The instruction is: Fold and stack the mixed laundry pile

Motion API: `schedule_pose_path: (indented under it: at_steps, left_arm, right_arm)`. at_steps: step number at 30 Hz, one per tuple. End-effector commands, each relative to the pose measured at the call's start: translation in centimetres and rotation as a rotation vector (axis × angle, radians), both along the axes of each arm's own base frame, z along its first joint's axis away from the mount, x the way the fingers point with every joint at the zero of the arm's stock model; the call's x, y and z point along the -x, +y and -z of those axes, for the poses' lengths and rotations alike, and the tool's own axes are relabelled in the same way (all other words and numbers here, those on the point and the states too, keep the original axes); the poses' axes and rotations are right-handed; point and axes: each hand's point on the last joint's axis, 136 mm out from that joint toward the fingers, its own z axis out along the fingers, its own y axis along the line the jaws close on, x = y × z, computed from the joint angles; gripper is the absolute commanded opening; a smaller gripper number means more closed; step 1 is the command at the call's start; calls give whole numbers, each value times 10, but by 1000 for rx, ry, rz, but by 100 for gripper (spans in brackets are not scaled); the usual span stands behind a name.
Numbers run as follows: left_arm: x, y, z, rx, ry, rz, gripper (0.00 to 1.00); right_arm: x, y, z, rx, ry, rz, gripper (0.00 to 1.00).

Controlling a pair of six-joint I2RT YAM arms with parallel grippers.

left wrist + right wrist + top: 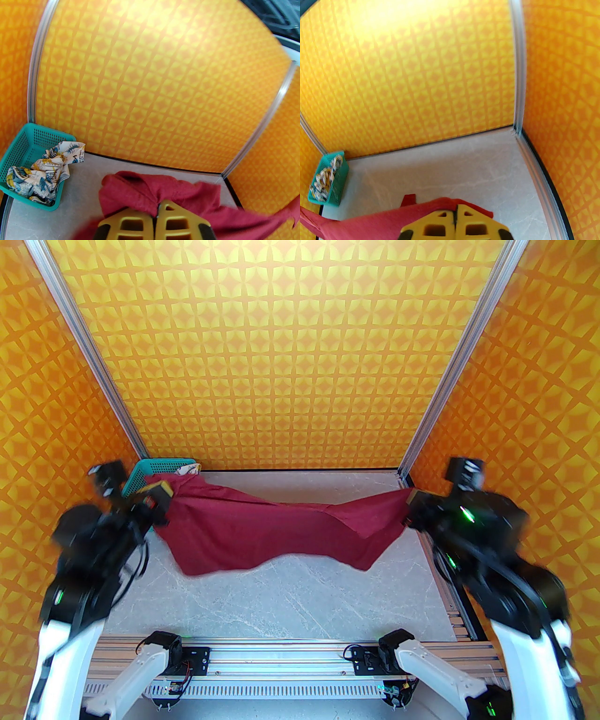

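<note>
The left tool [159,497] and right tool [410,514] each pinch the red shirt [281,533], spreading it over the desk [290,601]. Next, I reckon: lay it flat for folding.

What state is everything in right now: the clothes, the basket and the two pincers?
Red T-shirt: unfolded, stretched between both pincers, sagging in the middle.
Printed white shirt: crumpled, lying in the basket.
Basket: upright, holding that shirt.
Left pincer: shut on the red T-shirt.
Right pincer: shut on the red T-shirt.
</note>
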Motion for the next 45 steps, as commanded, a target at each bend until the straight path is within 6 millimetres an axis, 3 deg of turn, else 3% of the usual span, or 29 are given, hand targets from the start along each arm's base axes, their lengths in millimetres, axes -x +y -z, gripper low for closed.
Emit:
schedule_pose_path:
  at_steps: [1, 5, 7, 9, 13, 15, 17, 19, 21, 24, 27, 29, 30, 31, 32, 34, 36, 38, 42, 45]
  left_arm:
    - [-72, 7, -7, 1, -17, -74, 0]
    - [-134, 19, -49, -13, -167, -116, 0]
    - [-157, 22, -74, -34, -280, -131, 0]
    - [-166, 28, -100, -40, -357, -148, 0]
    - [-144, 37, -157, -53, -537, -173, 0]
    - [-127, 38, -169, -58, -562, -177, 0]
    - [-116, 39, -160, -55, -534, -174, 0]
    - [-109, 39, -128, -48, -467, -170, 0]
    - [-100, 40, -82, -21, -388, -163, 0]
    - [-80, 41, 7, 26, -227, -159, 0]
    - [-47, 41, 101, 78, -44, -161, 0]
    - [-24, 42, 166, 121, 101, -174, 18]
    - [-11, 39, 195, 145, 159, -171, 41]
    - [3, 39, 223, 159, 230, -177, 55]
    - [14, 39, 241, 163, 279, -183, 62]
    - [37, 42, 271, 169, 374, -202, 67]
    - [49, 42, 282, 174, 424, -211, 67]
    - [52, 42, 286, 167, 465, -214, 65]
    - [36, 36, 289, 137, 546, -196, 61]
    - [12, 13, 296, 88, 614, -123, 60]
  right_arm:
    - [-77, 23, -12, -31, -22, -46, 0]
    - [-136, 17, -58, -113, -164, -53, 0]
    - [-159, 15, -89, -163, -268, -82, 0]
    - [-168, 10, -121, -186, -368, -100, 0]
    - [-147, -1, -183, -212, -552, -135, 0]
    - [-134, -4, -194, -231, -585, -164, 0]
    - [-126, -1, -187, -237, -560, -191, 0]
    - [-128, -1, -154, -255, -473, -190, 0]
    - [-128, 3, -109, -266, -371, -198, 0]
    - [-113, 3, -29, -316, -228, -175, 0]
    - [-84, -2, 62, -346, -66, -114, 0]
    - [-59, -4, 129, -370, 63, -77, 0]
    - [-43, -5, 166, -382, 143, -53, 0]
    - [-26, -6, 197, -383, 216, -30, 0]
    - [-13, -6, 222, -384, 276, -19, 1]
    - [22, -7, 280, -387, 432, 14, 39]
    - [48, -13, 308, -361, 523, 57, 53]
    - [59, -18, 311, -337, 541, 73, 59]
    - [46, -10, 293, -342, 530, 28, 62]
    - [28, 2, 289, -328, 549, -20, 63]
